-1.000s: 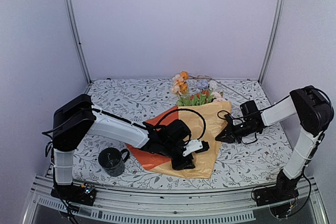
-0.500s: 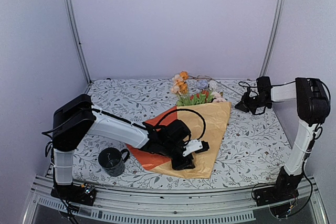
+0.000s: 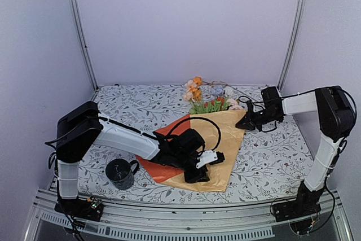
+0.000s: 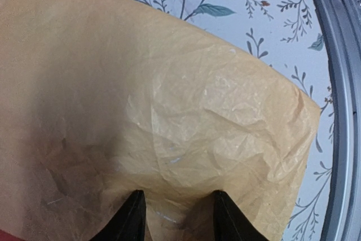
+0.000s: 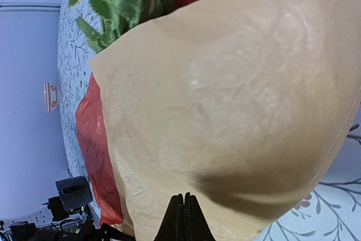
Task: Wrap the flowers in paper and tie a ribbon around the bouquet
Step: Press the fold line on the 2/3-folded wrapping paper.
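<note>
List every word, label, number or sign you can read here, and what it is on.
No text can be read in any view.
paper: plain, no print.
mug: dark, no label visible.
tablecloth: leaf pattern only, no lettering.
small board at the left arm's base: too small to read.

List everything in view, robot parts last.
flowers: one bunch, peach, orange and white heads, green stems, far centre, poking from the paper.
paper: one sheet, mustard with an orange-red flap at left, mid-table.
mug: one, dark, near left.
tablecloth: one, white with leafy print, under everything.
left gripper: one, black, fingers apart on the paper's near end.
right gripper: one, black, shut, beside the paper's far right corner.
</note>
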Controlling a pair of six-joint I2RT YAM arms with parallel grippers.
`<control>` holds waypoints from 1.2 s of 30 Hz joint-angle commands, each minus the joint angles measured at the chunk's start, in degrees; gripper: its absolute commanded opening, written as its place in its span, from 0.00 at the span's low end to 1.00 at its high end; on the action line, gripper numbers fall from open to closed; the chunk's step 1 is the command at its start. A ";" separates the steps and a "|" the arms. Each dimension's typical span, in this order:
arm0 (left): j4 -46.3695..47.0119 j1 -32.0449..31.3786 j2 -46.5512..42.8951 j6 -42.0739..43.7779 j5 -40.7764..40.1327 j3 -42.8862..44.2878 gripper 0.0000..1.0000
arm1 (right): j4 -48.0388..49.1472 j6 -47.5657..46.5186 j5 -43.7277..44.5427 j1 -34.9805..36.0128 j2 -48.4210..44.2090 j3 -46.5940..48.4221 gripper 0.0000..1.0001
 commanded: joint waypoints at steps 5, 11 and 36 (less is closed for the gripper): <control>-10.34 -0.19 3.82 -0.02 -1.08 -1.61 0.42 | -1.05 3.10 -0.56 -8.48 16.73 12.70 0.00; -10.45 -0.20 3.91 -0.15 -0.94 -1.47 0.42 | -3.55 6.46 3.27 -10.71 21.38 21.93 0.00; -10.98 -0.06 5.39 -0.04 -1.34 -1.17 0.42 | 6.99 5.40 5.09 10.85 -6.24 -18.93 0.00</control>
